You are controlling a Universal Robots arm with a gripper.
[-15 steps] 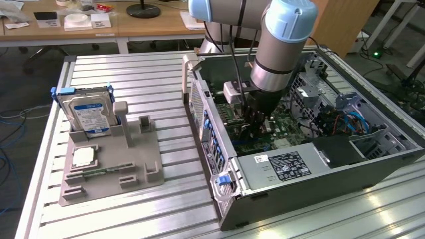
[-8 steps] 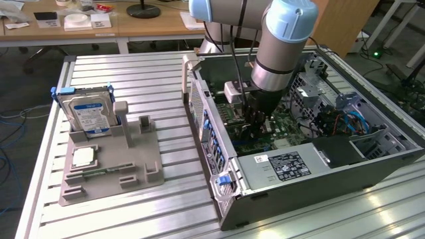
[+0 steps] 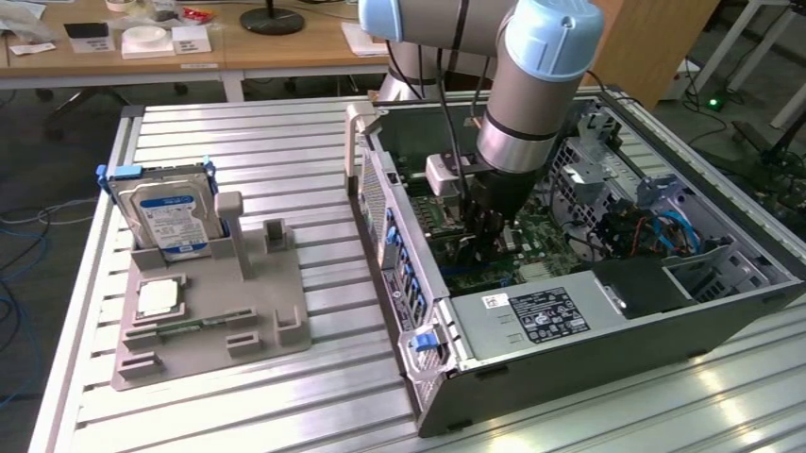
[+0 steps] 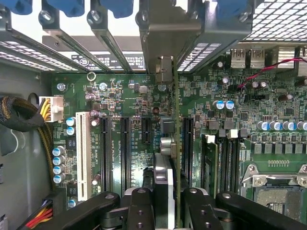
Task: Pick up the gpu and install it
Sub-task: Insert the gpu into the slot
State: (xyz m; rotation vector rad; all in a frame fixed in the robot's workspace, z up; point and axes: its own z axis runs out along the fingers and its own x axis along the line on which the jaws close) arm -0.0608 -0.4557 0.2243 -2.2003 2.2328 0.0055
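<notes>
We see the claw (image 4: pixel 165 203) clamped on the gpu (image 4: pixel 169 143), held edge-on above the motherboard (image 4: pixel 129 96) inside the PC case (image 3: pixel 567 363); hard drive (image 3: pixel 170 212) sits in its holder on the tabletop (image 3: pixel 252 132).

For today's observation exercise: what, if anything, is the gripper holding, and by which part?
The gripper is shut on the gpu, pinching its upper edge, with the card held edge-on above the motherboard inside the computer case.

There is one open computer case (image 3: pixel 554 311), one arm (image 3: pixel 535 85), one hard drive (image 3: pixel 170 219), one grey holder tray (image 3: pixel 271 335), one processor chip (image 3: pixel 157 298), one gpu (image 4: pixel 175 158), and four black slots (image 4: pixel 125 153) beside one white slot (image 4: pixel 82 153).
</notes>
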